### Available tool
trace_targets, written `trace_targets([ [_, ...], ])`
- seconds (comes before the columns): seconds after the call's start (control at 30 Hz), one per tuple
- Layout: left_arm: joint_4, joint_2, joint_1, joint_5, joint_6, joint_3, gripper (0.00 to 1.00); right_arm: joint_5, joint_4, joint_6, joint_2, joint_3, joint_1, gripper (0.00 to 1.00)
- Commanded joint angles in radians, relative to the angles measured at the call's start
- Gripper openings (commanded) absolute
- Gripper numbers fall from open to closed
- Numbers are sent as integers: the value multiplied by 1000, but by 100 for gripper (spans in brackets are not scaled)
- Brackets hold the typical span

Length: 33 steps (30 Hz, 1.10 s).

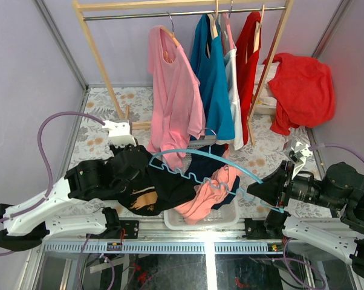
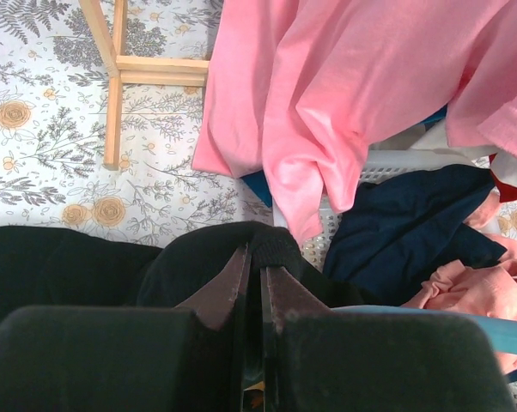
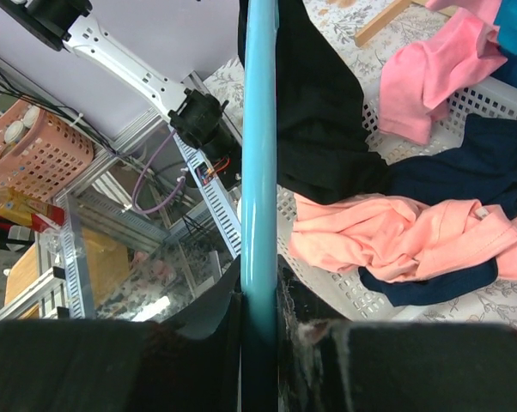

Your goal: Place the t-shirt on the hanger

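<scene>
The black t-shirt (image 1: 147, 181) with a tan print hangs bunched at the left, over the basket's left side. My left gripper (image 1: 123, 162) is shut on a fold of it, its ribbed edge pinched between the fingers (image 2: 257, 270). The light blue hanger (image 1: 200, 154) arcs over the basket, its wavy bar below; its left end lies at the shirt. My right gripper (image 1: 273, 192) is shut on the hanger's right arm, which shows as a blue bar (image 3: 259, 154) between my fingers. The black shirt (image 3: 314, 112) lies against the hanger's far end.
A white perforated laundry basket (image 1: 221, 219) under the hanger holds a peach garment (image 1: 209, 193) and a dark navy one (image 2: 404, 232). A wooden rack (image 1: 103, 66) at the back carries pink (image 1: 173, 90), teal and red garments. A red cloth (image 1: 303, 90) drapes at the right.
</scene>
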Motion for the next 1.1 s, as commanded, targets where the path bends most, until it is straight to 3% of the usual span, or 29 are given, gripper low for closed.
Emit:
trace_targets([
  [0.0,51,-15,4,-36,14,41,0,-51,91,20,-12,-31,-2,0],
  [0.3,31,-56,4,-32,-4,23,0,-100,149,41,15,-31,-2,0],
  [0.83,72,-38,5,-22,14,-15,1,-64,2,2,11,138,-1,0],
  [1.07,106,-10,5,-8,27,-9,1,-103,52,9,13,67,-1,0],
])
